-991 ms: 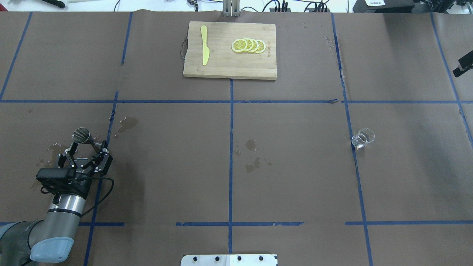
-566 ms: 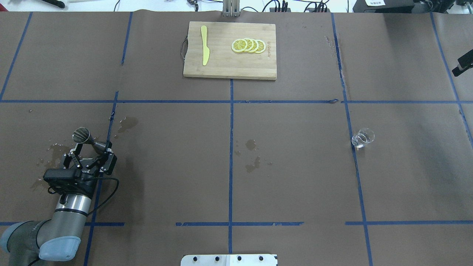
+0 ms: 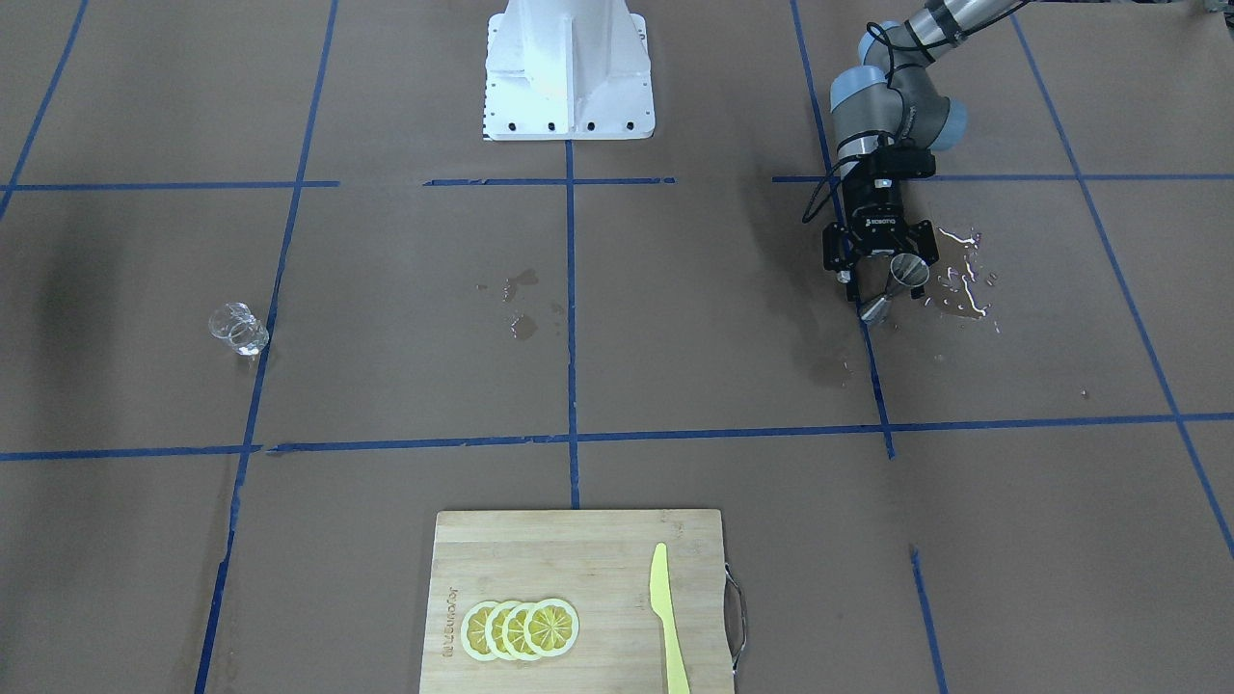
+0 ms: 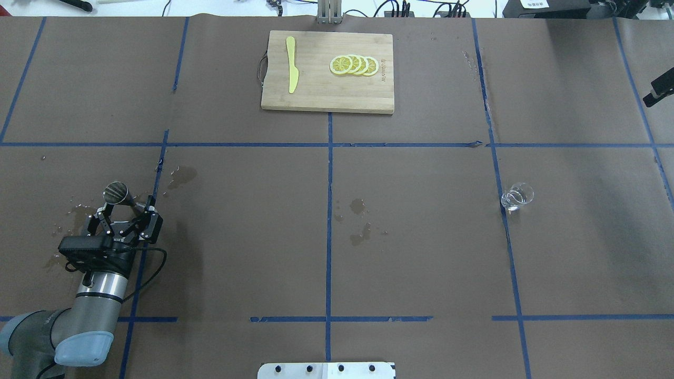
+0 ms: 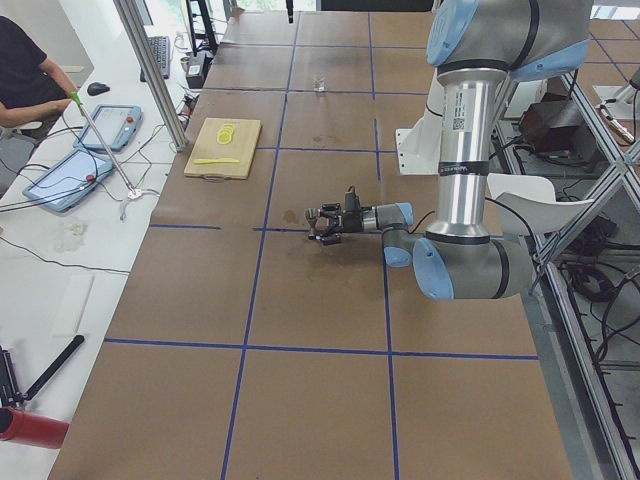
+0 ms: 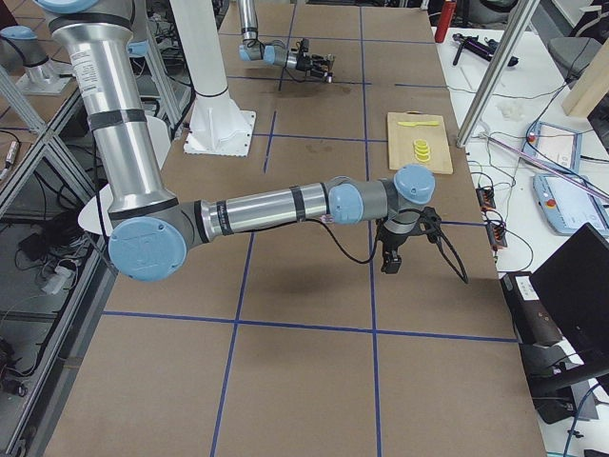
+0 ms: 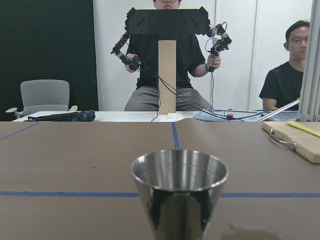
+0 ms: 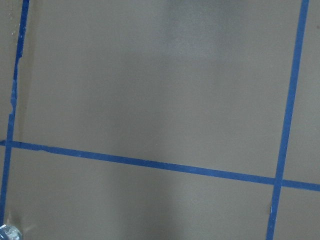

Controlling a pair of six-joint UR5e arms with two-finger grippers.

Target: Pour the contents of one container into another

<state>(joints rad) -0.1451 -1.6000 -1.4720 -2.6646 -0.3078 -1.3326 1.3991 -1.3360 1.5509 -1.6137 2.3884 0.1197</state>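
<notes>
The silver jigger (image 4: 118,192) stands upright on the brown paper at the left, amid wet patches. My left gripper (image 4: 128,206) is low behind it, open, with its fingers spread to either side of the jigger's lower cone and a gap on both sides. The jigger (image 7: 179,192) fills the centre of the left wrist view, where no fingers show. From the front, the jigger (image 3: 896,285) sits just ahead of the left gripper (image 3: 882,275). The clear glass beaker (image 4: 517,196) stands alone at the right. My right gripper (image 4: 658,92) shows in the right view; its jaws are open.
A wooden cutting board (image 4: 326,100) with lemon slices (image 4: 354,65) and a yellow knife (image 4: 291,64) lies at the far middle. Water stains (image 4: 359,221) mark the centre, and a puddle (image 3: 959,284) lies beside the jigger. The beaker's (image 8: 6,233) rim peeks into the right wrist view.
My left wrist shifted slightly right and then back left behind the jigger, with its fingers still spread. The jigger and beaker stayed put. The right gripper crept a little further away.
</notes>
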